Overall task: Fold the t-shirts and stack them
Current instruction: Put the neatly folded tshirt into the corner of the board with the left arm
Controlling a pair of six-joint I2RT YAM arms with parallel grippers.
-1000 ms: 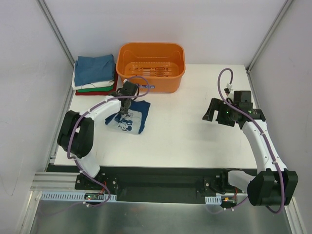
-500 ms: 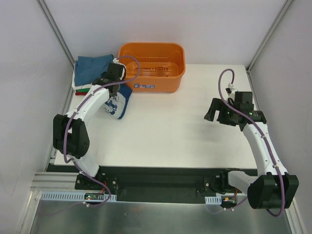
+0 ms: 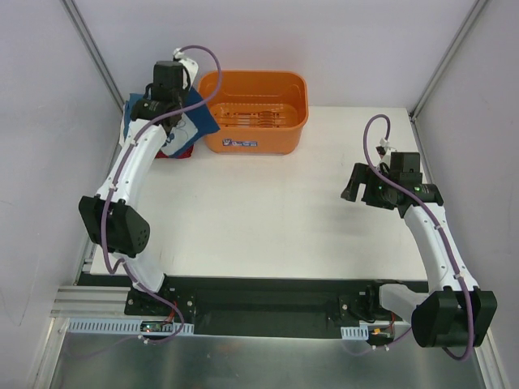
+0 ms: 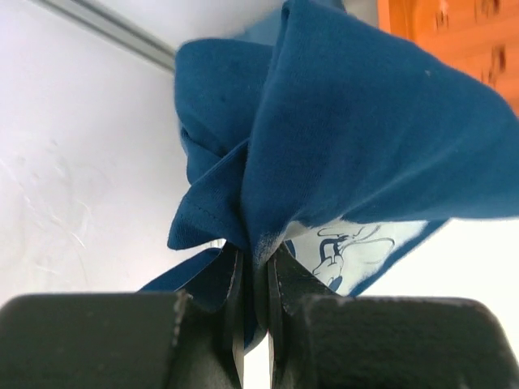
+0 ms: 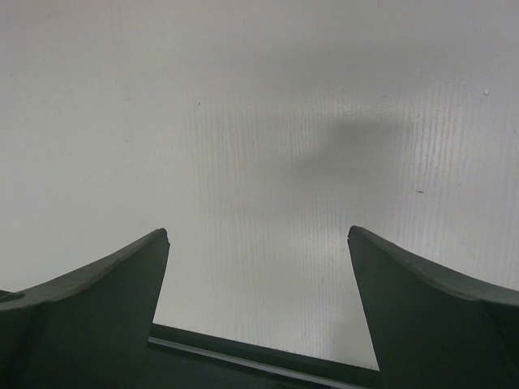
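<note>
**A:** State of the left gripper (image 4: 255, 261)?

**B:** Jaws pinched tight on a bunched fold of the navy t-shirt (image 4: 365, 130). The cloth is crumpled and shows no clear long axis.

**A:** Where is it relative to the stack (image 3: 180, 151)?

**B:** In the far left corner, over the stack and just beside the orange basket (image 3: 276, 130). I judge the drop runs straight down. The left arm is the nearer one.

**A:** And the right gripper (image 5: 258, 243)?

**B:** Fingers spread wide, holding nothing, over bare table (image 3: 268, 211), well apart from the shirts.

**A:** What is hidden?

**B:** The arm and the hanging tee cover most of the stack, and only a red edge and some blue and white at its left show. I cannot tell whether the tee touches the stack.
</note>
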